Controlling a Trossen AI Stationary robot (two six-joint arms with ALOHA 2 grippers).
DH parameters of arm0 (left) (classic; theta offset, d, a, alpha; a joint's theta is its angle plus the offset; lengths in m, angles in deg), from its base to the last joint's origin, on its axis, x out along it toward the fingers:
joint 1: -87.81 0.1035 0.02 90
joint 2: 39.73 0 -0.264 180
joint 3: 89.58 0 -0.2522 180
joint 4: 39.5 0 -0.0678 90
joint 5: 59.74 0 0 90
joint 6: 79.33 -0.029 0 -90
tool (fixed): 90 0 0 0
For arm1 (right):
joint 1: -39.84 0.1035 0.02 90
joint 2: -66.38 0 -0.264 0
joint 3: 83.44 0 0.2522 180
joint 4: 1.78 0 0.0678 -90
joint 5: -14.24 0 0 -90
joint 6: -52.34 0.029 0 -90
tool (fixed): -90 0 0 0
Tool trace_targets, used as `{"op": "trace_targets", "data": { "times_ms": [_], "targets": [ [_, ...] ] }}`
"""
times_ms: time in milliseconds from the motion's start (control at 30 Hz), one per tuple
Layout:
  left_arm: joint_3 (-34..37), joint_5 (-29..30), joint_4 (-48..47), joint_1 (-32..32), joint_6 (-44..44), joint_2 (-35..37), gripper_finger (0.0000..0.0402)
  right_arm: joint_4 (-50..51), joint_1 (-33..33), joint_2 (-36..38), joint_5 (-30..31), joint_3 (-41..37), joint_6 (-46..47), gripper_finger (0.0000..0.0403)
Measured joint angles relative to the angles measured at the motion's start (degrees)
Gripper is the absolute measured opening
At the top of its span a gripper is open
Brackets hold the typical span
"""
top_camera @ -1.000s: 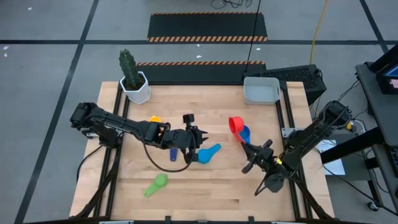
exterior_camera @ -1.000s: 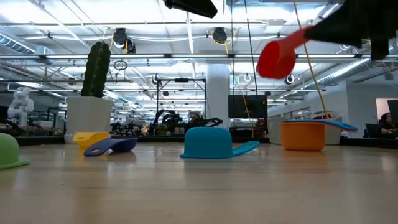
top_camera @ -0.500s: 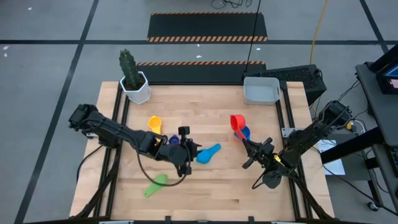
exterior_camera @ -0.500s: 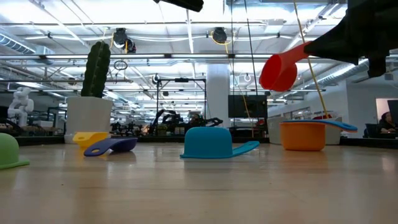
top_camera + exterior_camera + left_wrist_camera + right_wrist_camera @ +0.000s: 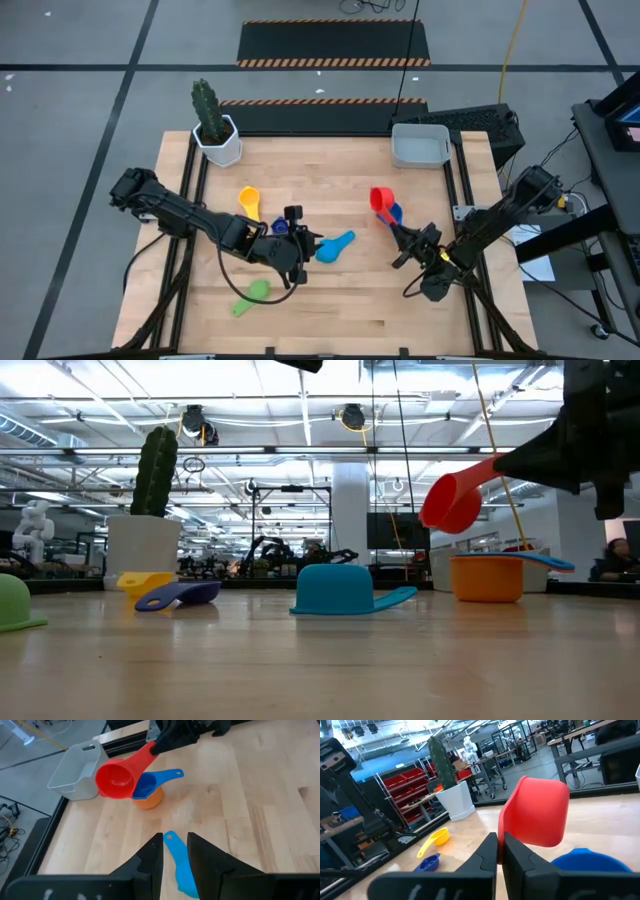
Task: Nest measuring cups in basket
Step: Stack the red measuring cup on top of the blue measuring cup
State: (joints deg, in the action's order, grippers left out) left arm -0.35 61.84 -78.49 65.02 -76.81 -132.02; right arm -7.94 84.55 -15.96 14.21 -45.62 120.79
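Note:
My right gripper (image 5: 401,234) is shut on the red cup (image 5: 379,199), which hangs in the air above the orange cup (image 5: 487,579). A light blue cup (image 5: 147,785) is nested in the orange one. My left gripper (image 5: 175,851) is open and raised above the table. It hovers by the bowl of the second light blue cup (image 5: 335,245), which lies mouth down (image 5: 335,590), and touches nothing. The yellow cup (image 5: 249,200), dark blue cup (image 5: 278,227) and green cup (image 5: 252,295) lie on the table's left half. The grey basket (image 5: 420,146) stands at the far right corner. My right gripper pinches the red cup's handle (image 5: 150,751) between its two fingers, which come from the table's near right side, slanting. The cup is lifted clear and tilted, with its bowl (image 5: 452,502) lower than the handle. In the right wrist view the fingers hide the handle.
A white hexagonal pot with a cactus (image 5: 217,138) stands at the far left corner. Bare wood lies along the near edge and between the orange cup and the basket. A black cable loops beside my left arm (image 5: 235,262).
My right gripper has carried the red cup down and slightly right in the low view, closer to the orange cup. My left arm has drawn back toward the table's near left, staying high over the light blue cup.

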Motion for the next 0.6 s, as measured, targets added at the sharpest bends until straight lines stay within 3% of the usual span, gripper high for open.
{"op": "trace_targets", "data": {
  "times_ms": [600],
  "targets": [
    [0.04, -0.04, -0.28, -0.02, 0.83, 0.00, 0.0090, -1.28, 0.59, -1.05, 0.02, -0.04, -0.15, 0.0000]
  ]
}}
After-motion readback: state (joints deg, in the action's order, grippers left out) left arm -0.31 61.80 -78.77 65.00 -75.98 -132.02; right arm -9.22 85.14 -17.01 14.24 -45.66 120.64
